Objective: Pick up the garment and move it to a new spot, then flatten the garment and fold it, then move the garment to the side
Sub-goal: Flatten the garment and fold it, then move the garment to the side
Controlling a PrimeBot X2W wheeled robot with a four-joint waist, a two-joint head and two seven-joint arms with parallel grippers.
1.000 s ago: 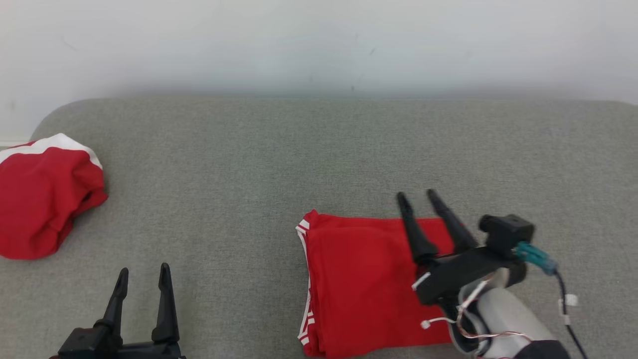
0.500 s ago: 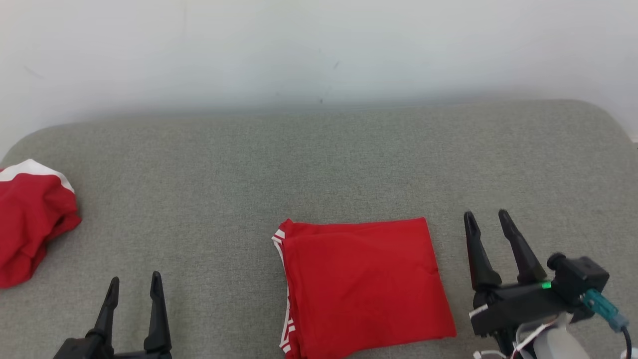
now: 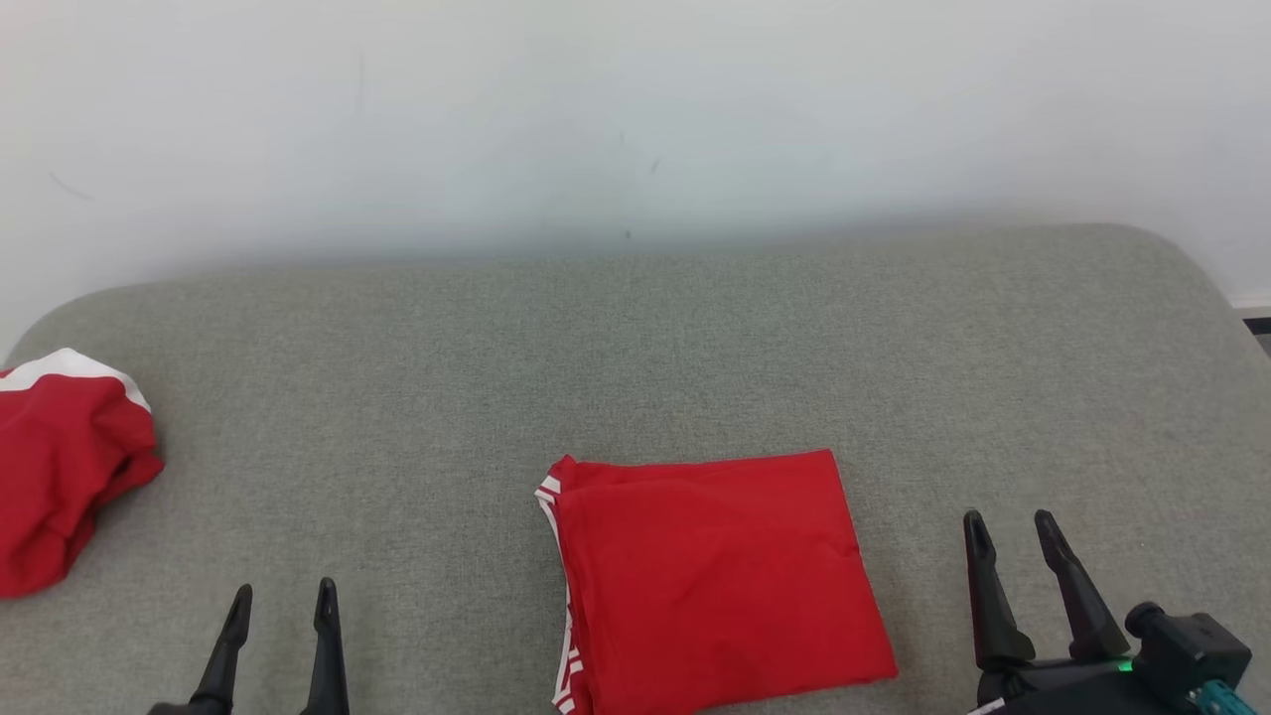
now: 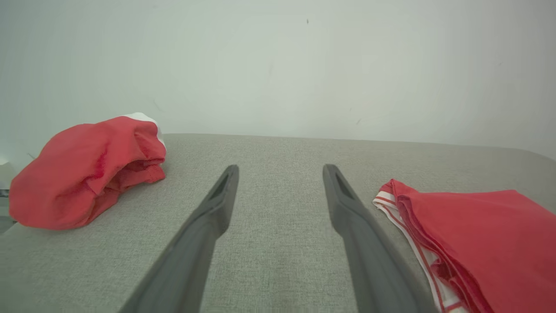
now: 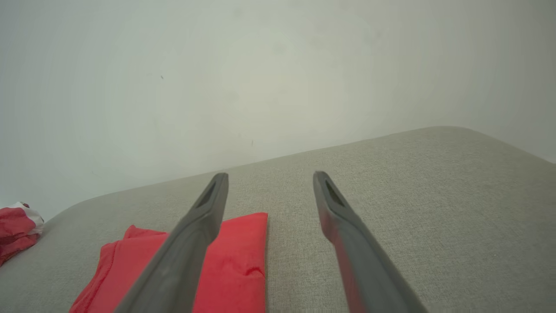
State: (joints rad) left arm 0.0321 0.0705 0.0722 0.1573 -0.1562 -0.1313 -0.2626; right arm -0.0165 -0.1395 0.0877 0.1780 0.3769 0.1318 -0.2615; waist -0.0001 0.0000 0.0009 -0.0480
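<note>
Nearest the camera, the left gripper (image 3: 283,594) is hanging low over the grey woven cushion surface (image 3: 635,348), its 2 long dark fingers spread wide and gripping nothing. The right gripper (image 3: 1009,518) is sitting at the lower right, likewise released and empty. It is near the garment's right edge but apart from it.

Between the 2 grippers, closer to the right one, the folded red fabric garment with white striped trim (image 3: 715,576) is lying flat on the cushion as a neat rectangle, its layered, trimmed edges facing left. Farther off to the left, well apart, a crumpled red-and-white cloth bundle (image 3: 60,467) is resting near the cushion's edge. Beyond everything, a plain white wall (image 3: 635,119) is closing off the scene.

Judging from this, the folding is looking finished and the move to the side is coming up. That is calling for 1 or both grippers to be pinching through all the layers at an edge. The stack then needs carrying or sliding sideways without the fold springing open.
</note>
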